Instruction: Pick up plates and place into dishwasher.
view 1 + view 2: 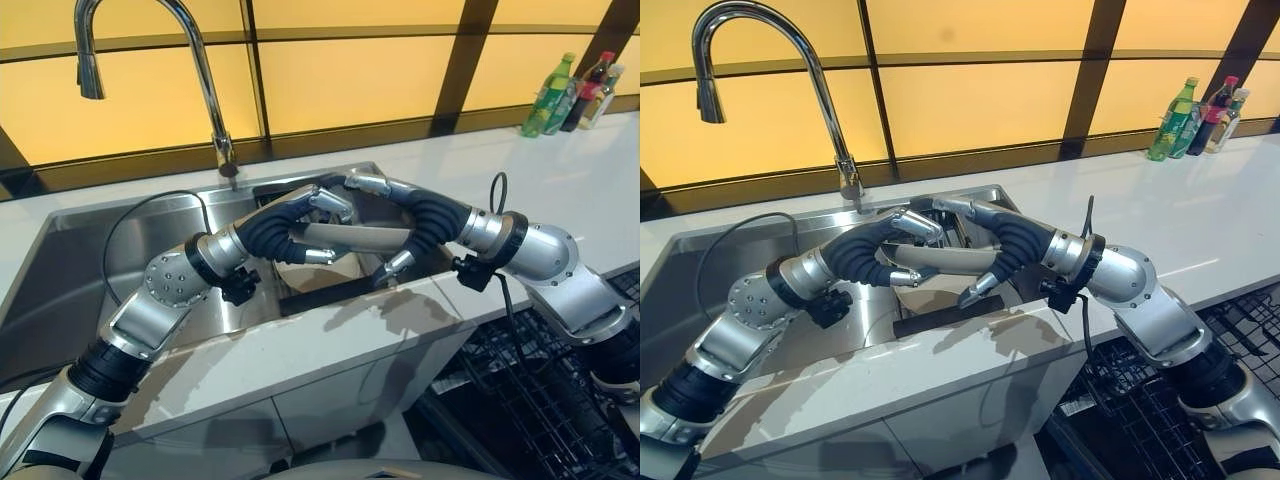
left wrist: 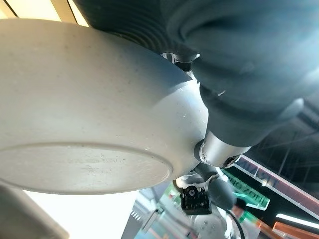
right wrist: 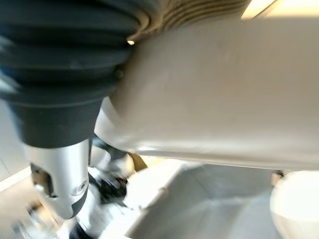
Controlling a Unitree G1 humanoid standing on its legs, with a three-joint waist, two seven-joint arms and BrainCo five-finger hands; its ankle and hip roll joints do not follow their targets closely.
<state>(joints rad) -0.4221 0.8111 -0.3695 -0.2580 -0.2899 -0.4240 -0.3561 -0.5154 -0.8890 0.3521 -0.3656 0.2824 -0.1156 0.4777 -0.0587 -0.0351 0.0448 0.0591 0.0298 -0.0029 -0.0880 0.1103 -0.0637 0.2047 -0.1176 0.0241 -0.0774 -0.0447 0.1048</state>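
Beside the open right hand, the left hand (image 1: 318, 205) clasps a smooth, round beige plate (image 1: 355, 238) above the steel sink (image 1: 80, 260).

Your two hands (image 1: 330, 205) crowd the sink's (image 1: 90, 250) right end around the plate (image 1: 355, 238). The faucet (image 1: 205, 80) arches over the back rim. The sink's left half lies open; bottles (image 1: 570, 92) stand at the counter's (image 1: 560, 170) far right corner.
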